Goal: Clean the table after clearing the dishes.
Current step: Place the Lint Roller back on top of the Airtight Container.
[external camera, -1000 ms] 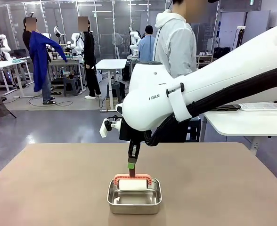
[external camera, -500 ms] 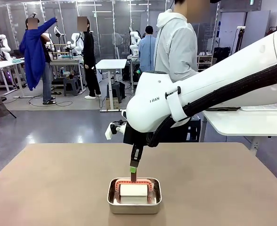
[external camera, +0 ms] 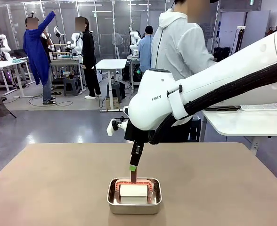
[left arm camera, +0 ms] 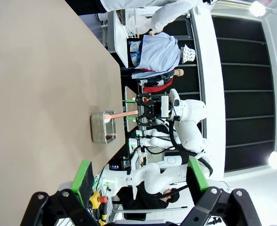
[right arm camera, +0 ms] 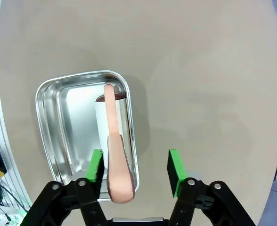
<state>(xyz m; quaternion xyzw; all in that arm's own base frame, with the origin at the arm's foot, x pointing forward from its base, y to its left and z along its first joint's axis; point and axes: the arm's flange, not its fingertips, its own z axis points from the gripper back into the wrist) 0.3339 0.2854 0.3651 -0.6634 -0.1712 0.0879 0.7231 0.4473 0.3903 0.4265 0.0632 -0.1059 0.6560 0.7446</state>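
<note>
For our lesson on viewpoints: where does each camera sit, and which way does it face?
Front: robot's side of the table, facing across to a person; the right arm shows.
Left wrist: looking along the table at the pan; own open fingers show.
Right wrist: looking straight down into the pan; own open fingers show.
Shared: all show the pan.
</note>
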